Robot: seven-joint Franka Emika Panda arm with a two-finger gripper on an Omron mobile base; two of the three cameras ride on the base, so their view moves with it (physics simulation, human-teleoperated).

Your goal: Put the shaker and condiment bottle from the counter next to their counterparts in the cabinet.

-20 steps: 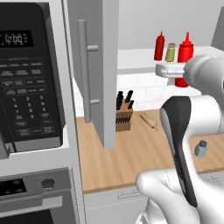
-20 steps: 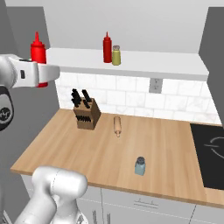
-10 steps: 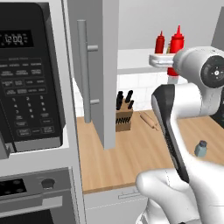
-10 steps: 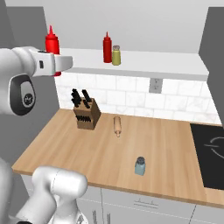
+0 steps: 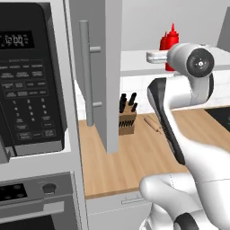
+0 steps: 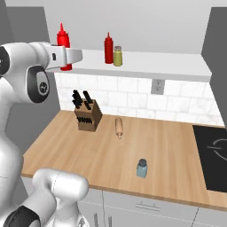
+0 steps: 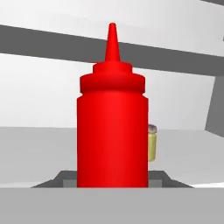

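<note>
My gripper is shut on the condiment bottle, a bright red squeeze bottle held upright between the fingers. In the right base view the condiment bottle is held in the air in front of the left end of the cabinet shelf, behind the gripper. Its base does not touch the board. The counterparts stand further right: a darker red bottle and a yellow-green shaker, which also peeks out behind the held bottle. The pale blue-grey shaker sits on the counter near its front edge.
A knife block and a rolling pin lie at the back of the wooden counter. A black cooktop is at the right. The cabinet door with its bar handle hangs open beside the microwave.
The arm has carried the red bottle up and sideways along the shelf, closer to the darker bottle and the yellow-green shaker. The blue-grey shaker has stayed put.
</note>
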